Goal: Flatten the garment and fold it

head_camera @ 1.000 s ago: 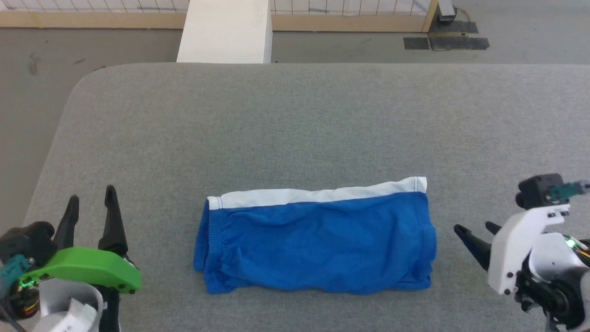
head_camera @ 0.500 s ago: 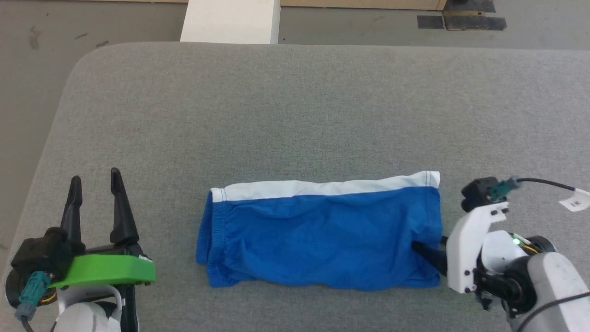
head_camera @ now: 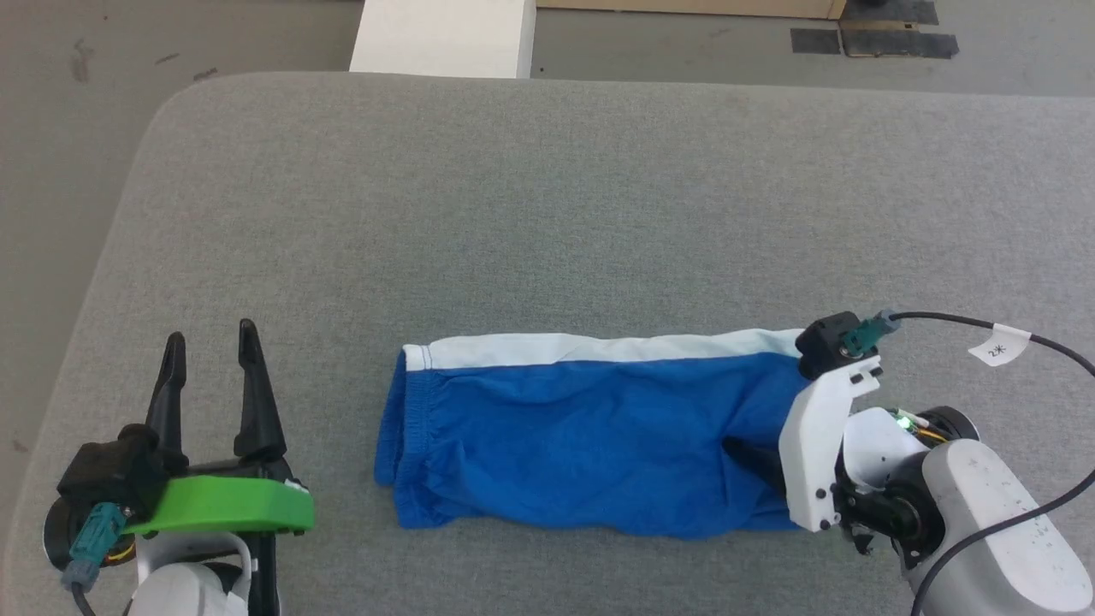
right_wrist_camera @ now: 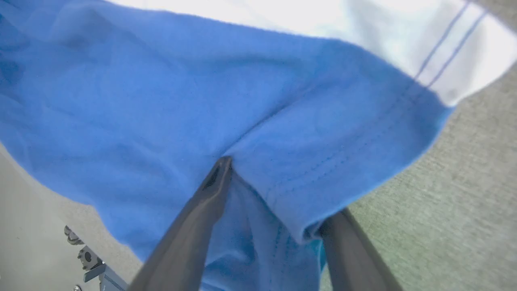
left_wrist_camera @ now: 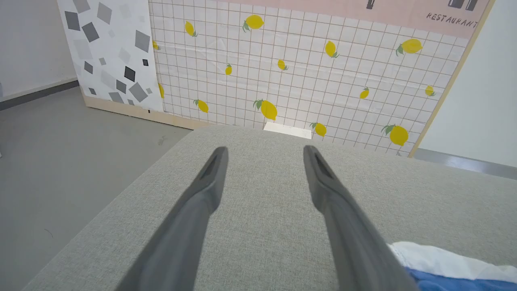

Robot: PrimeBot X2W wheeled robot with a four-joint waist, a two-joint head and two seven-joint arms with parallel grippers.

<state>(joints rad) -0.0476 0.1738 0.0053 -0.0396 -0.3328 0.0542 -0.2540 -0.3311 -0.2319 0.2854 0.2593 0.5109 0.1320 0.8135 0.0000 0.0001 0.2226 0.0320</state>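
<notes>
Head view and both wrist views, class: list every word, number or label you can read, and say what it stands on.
"RESTAURAN", final letter cut off: pink wall panel, left wrist view.
White cable tag, head view: starts "2", rest too small to read.
Garment: no lettering on the visible side.

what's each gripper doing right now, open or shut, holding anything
left gripper: open, empty, above the table.
right gripper: open, one finger over and one under the hem of the shorts, not yet clamped.
</notes>
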